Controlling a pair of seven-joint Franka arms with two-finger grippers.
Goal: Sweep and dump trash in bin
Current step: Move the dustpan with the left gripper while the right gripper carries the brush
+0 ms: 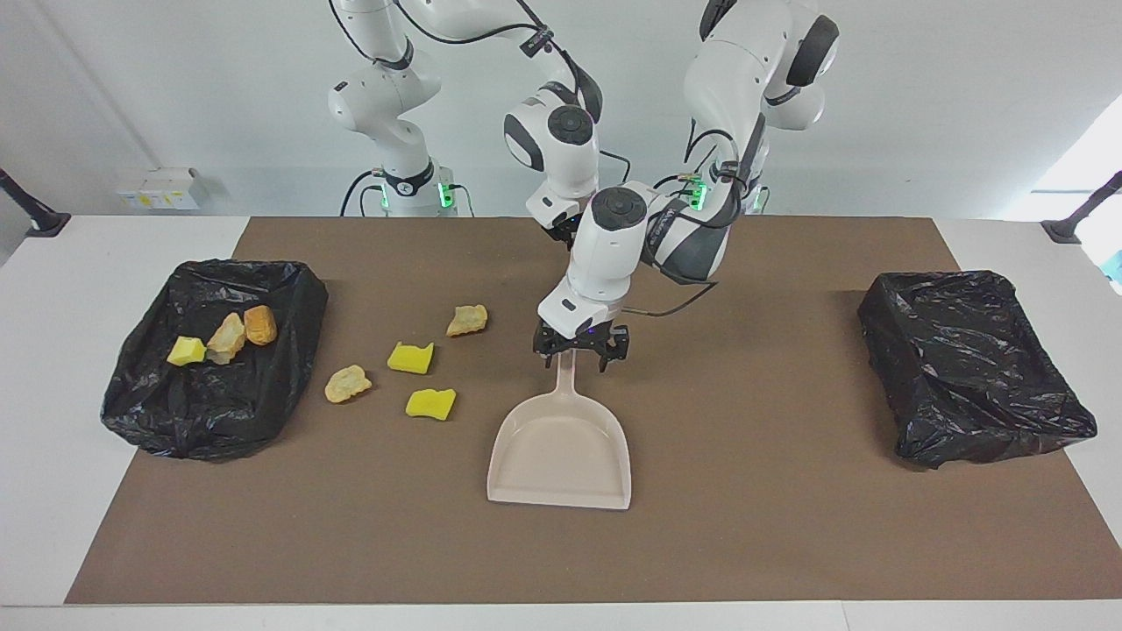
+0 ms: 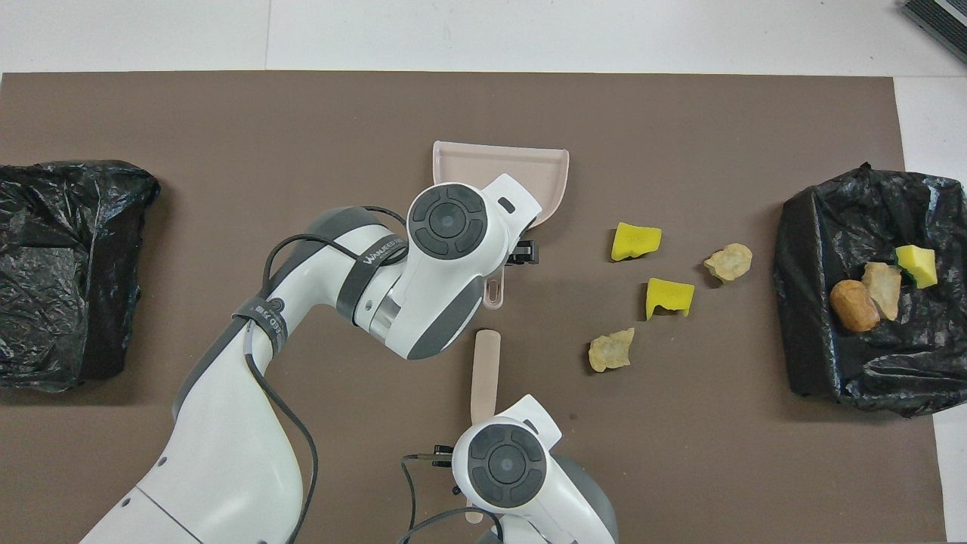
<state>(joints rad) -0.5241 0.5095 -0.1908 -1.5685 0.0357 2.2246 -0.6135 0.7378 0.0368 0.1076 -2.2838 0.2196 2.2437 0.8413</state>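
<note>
Gripping points for light, loose trash

Lying on the brown mat (image 1: 754, 526) between the dustpan (image 1: 561, 464) and the black-lined bin (image 1: 219, 421) at the right arm's end of the table are four loose pieces of trash. Two are yellow sponge bits (image 1: 411, 357) (image 1: 431, 403) and two are tan bread-like chunks (image 1: 467, 320) (image 1: 348, 383). Three more pieces (image 1: 227, 337) already sit in that bin. A second lined bin (image 1: 973, 368) stands at the left arm's end.

The pieces look light. The sponge is likely soft and springy, and the chunks are crusty and may crumble, so pushing them beats pinching them. They should slide or tumble easily on the mat and could skip past a fast stroke.

The tools are the things to hold. The dustpan is stiff, thin plastic and probably light and smooth. Its handle (image 1: 567, 379) is the only sensible hold, taken near the pan for control. The left gripper (image 1: 578, 349) sits low over that handle with its fingers spread to either side, not yet clamped.

The tan sweeper (image 2: 484, 370) lies nearer to the robots than the dustpan. Its near end runs under the right gripper (image 1: 557, 231), which is closed and appears to clamp the sweeper partway along. A hold short of the tip gives reach, but the sweeper may twist.
</note>
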